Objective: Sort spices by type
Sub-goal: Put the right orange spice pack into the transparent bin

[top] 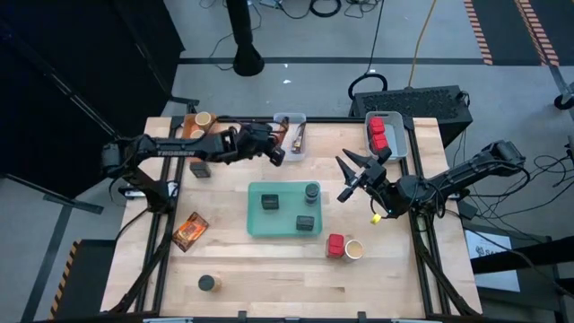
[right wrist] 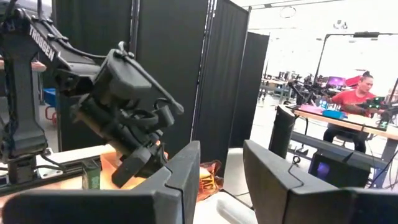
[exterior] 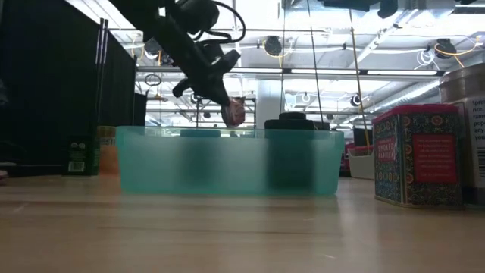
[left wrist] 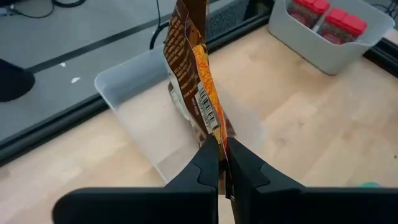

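Packet (left wrist: 196,93) placement is the step in hand: the left gripper (left wrist: 222,163) has its fingers pressed together on the bottom edge of an orange-red printed flat packet, holding it on edge over the clear bin (top: 291,135) at the far middle of the table. In the high view the left gripper (top: 276,152) sits just at the near edge of that bin, and the packet hangs above the bin's inside rather than resting in it, as far as the left wrist view tells.

To do this well, I judge the packet should be carried fully past the bin's near wall and lowered until its free edge is below the rim before the fingers part; let go too high and a flat, light packet could tip and lean over the wall or slide out. Another packet seems to lie in the bin already, so the new one should go beside it, not be jammed on top.

The right gripper (top: 352,176) waits well apart to the right, near the grey bin (top: 401,144) of red cubes (top: 378,133), fingers spread and empty.

Still unsorted: a second packet (top: 190,230) at near left, a dark jar (top: 207,283) at the near edge, a red cube (top: 335,246) and tan jar (top: 354,249) near right, and dark pieces on the teal tray (top: 255,220).
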`<action>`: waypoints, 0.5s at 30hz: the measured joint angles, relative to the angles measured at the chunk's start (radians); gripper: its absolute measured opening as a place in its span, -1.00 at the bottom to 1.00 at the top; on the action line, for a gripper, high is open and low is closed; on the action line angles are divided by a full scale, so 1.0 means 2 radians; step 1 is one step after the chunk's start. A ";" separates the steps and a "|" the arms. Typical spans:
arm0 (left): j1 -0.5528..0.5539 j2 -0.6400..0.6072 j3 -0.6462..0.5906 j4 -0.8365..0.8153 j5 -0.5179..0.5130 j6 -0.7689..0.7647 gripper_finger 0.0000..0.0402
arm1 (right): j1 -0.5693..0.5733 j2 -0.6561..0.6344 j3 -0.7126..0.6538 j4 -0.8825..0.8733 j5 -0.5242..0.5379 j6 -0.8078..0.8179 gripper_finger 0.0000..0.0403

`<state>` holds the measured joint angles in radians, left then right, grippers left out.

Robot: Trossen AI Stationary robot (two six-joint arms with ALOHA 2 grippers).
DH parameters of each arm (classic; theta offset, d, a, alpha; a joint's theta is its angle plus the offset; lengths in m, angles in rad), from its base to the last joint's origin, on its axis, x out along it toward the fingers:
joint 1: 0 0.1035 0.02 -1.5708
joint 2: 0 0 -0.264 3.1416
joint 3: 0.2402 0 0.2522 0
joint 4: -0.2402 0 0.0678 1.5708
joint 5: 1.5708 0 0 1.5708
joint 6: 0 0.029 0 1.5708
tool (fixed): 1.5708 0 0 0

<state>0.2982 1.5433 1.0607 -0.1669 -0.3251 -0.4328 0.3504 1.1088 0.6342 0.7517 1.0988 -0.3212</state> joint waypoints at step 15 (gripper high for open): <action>0.023 0.037 0.004 0.058 0.017 -0.026 -0.93 | -0.018 0.000 0.000 0.008 0.000 -0.006 -0.47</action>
<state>0.3435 1.6176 1.0695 -0.0514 -0.2920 -0.4848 0.3147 1.1089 0.6338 0.7672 1.0984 -0.3338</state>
